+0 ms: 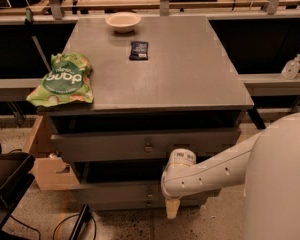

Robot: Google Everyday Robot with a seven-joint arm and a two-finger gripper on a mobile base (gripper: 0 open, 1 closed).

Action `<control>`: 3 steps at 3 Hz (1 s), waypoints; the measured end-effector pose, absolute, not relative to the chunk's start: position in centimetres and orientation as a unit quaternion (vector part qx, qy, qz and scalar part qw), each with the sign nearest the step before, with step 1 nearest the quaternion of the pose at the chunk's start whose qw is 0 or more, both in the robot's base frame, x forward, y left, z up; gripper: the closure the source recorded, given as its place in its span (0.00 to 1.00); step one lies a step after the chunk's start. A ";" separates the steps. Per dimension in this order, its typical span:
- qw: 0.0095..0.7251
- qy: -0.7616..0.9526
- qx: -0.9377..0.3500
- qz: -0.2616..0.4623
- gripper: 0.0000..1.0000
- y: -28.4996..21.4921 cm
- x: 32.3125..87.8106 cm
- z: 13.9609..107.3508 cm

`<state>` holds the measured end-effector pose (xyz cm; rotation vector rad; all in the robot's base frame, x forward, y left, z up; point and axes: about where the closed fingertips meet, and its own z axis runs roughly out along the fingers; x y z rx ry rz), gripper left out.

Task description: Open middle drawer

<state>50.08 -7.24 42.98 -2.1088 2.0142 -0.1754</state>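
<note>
**Middle drawer: a small knob is the only hold**

Camera view: The grey bench has drawers stacked in its near face. The top drawer juts a little toward the near side and casts a dark gap beneath it. The middle drawer sits just below that gap, low in the scene, its flat grey front looking closed or nearly so. Its knob is a small round stud at the centre of the front.

The white arm reaches in from the right. Its end effector hangs pointing down in front of the lower drawers, just right of the knob and a little below it. Whether it is spread or pressed together cannot be told, and it does not seem to hold anything.

On the bench top lie a green snack bag at the left, a bowl at the far edge and a dark packet.

The drawer is likely rigid and fairly light, and should slide straight toward the near side. The flat front offers no edge to hook, so the knob is the place to pinch. It is small and probably smooth, so a square grip and a straight pull would guard against slipping off or skewing the drawer.
</note>
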 end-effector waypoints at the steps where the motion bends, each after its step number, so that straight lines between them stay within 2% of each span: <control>1: 0.110 0.685 -0.717 -0.060 0.00 -7.2 50.1 43.0; 2: 0.110 0.685 -0.718 -0.060 0.01 -7.2 50.1 43.0; 3: 0.103 0.688 -0.716 -0.053 0.22 -7.5 49.9 42.6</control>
